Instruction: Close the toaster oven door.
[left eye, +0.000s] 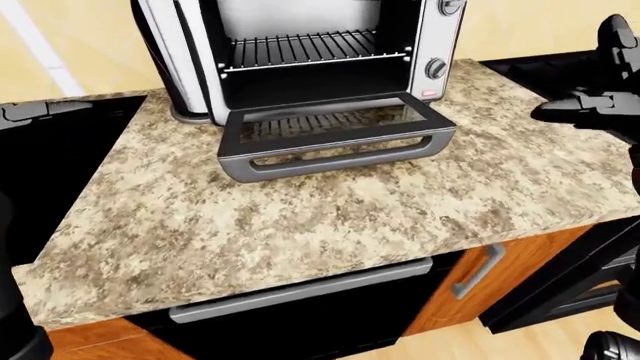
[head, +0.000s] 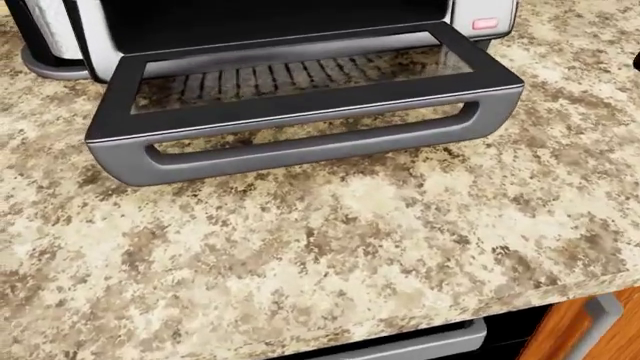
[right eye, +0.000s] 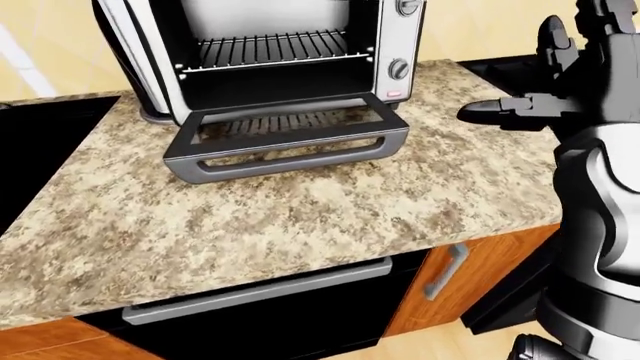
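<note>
**Oven door down, right hand raised off to the side**

I see the oven (left eye: 310, 52) at 12 o'clock in my eye views, standing on the counter (left eye: 330, 225) with its cavity exposed and the rack (left eye: 310, 49) showing inside. The door (head: 300, 97) lies folded flat, hinged at the oven's lower edge, its glass pane facing up and its grey handle (head: 300, 146) nearest me, just above the granite. In the head view the door fills the upper half, running from 10 o'clock to 2 o'clock.

My right hand (right eye: 545, 82) hangs at 3 o'clock in the right-eye view, up over the counter's right end and well apart from the door. Its fingers (right eye: 495, 112) are spread, one pointing left toward the oven, holding nothing. My left hand shows at the left edge of the left-eye view.

Below the counter edge at 6 o'clock is a black appliance with a grey bar (left eye: 300, 292), and beside it at 5 o'clock a wooden cabinet (right eye: 480, 262) with its own pull (right eye: 447, 270).
</note>
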